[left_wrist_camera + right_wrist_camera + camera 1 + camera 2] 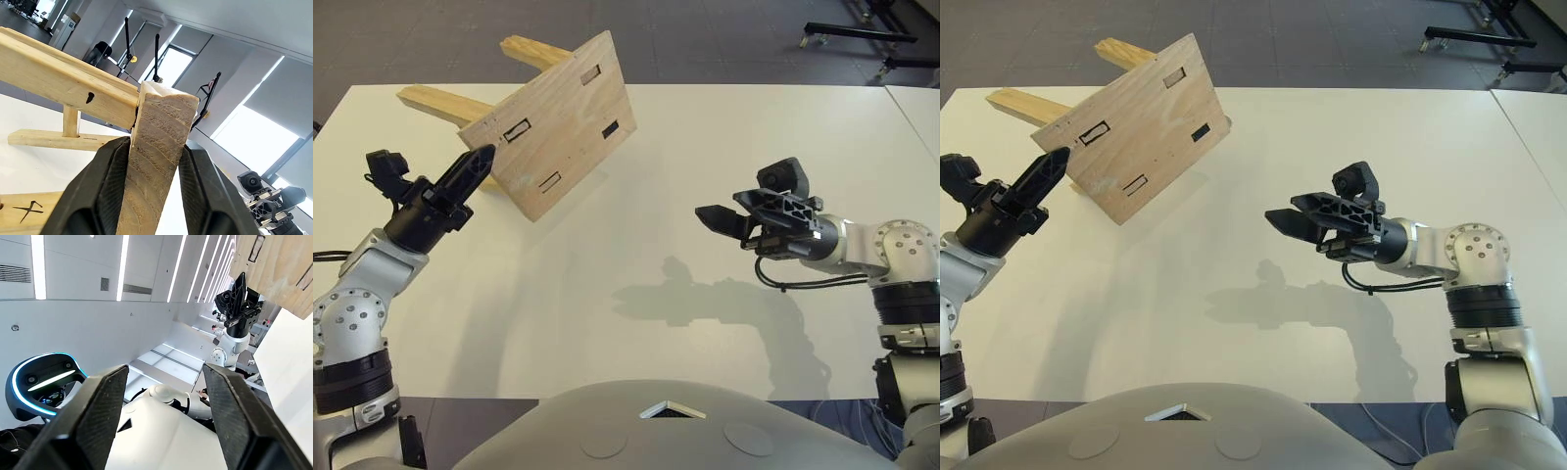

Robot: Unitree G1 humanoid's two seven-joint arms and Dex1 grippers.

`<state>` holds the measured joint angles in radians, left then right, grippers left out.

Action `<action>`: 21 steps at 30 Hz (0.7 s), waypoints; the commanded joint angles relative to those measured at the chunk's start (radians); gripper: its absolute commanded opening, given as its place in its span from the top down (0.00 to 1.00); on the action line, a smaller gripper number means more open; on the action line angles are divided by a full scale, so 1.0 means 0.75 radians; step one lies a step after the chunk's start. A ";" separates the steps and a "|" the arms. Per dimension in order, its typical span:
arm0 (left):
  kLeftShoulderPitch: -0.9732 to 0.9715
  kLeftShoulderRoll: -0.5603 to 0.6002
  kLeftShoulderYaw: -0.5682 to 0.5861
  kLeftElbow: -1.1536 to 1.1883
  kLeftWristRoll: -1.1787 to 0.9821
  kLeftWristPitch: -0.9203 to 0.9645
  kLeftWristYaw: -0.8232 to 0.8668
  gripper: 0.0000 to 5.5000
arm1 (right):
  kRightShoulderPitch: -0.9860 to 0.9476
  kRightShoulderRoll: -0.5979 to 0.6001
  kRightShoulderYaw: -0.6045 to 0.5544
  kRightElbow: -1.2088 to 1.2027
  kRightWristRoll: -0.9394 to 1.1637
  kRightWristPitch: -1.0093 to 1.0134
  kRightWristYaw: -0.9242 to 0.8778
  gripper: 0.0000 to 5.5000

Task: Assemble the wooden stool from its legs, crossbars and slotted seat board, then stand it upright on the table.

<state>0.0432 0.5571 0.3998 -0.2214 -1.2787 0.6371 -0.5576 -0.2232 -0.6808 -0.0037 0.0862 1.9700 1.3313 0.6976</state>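
Left tool (478,159): clenched on the edge of the seat board, with a black finger (105,186) on either side of the end grain. The grip sits on the lower left edge of the seat board (563,108).

Stool (543,147): far left of the counter (724,127), lying tipped over. The slotted face of the board is tilted toward the robot, and its lowest corner looks to be down on the counter. Two legs (431,103) stick out behind it toward the far edge. From the left wrist, a leg (63,83) meets the held board at a joint. It looks put together but is not yet upright.

Handling (judgement): plain softwood, so stiff, fairly light and not fragile. The dry grain should give the fingers good friction. The weak points are the slotted joints, since levering the whole stool by one board edge could rack or loosen them. A hold this far off-centre would also let the board swing. A second hold on the opposite board edge, or on a leg close to the board, looks safer for turning it.

Right tool (720,223): released, jaws spread with nothing between them. It hovers over bare counter, well apart from the stool.
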 commanded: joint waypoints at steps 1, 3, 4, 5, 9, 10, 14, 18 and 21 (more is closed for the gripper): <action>-0.131 -0.127 0.054 0.068 -0.041 -0.069 0.095 0.71 | 0.121 0.180 -0.130 -0.150 0.003 -0.117 -0.213 0.60; -0.208 -0.263 0.074 0.039 -0.108 -0.131 0.224 0.71 | 0.142 0.304 -0.190 -0.194 0.003 -0.180 -0.337 0.69; -0.234 -0.326 0.074 0.030 -0.128 -0.154 0.278 0.71 | 0.145 0.359 -0.215 -0.211 0.003 -0.203 -0.389 0.73; -0.245 -0.389 0.064 0.011 -0.149 -0.173 0.323 0.71 | 0.144 0.403 -0.237 -0.221 0.003 -0.218 -0.434 0.75; -0.256 -0.564 0.016 -0.059 -0.192 -0.210 0.437 0.71 | 0.131 0.527 -0.308 -0.240 0.003 -0.237 -0.555 0.87; -0.262 -0.590 0.007 -0.060 -0.190 -0.214 0.462 0.71 | 0.129 0.549 -0.322 -0.243 0.003 -0.238 -0.577 0.92; -0.286 -0.646 0.009 -0.051 -0.202 -0.241 0.544 0.71 | 0.122 0.616 -0.371 -0.242 0.003 -0.232 -0.638 1.00; -0.312 -0.714 0.044 -0.024 -0.233 -0.299 0.630 0.71 | 0.122 0.664 -0.396 -0.244 0.003 -0.227 -0.673 1.00; -0.299 -0.812 0.060 -0.061 -0.295 -0.364 0.718 0.71 | 0.119 0.694 -0.405 -0.235 0.003 -0.219 -0.682 1.00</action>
<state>-0.1945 0.0036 0.4376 -0.2639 -1.4533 0.3958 -0.0815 -0.1168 -0.1761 -0.2966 -0.0876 1.9700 1.1563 0.2018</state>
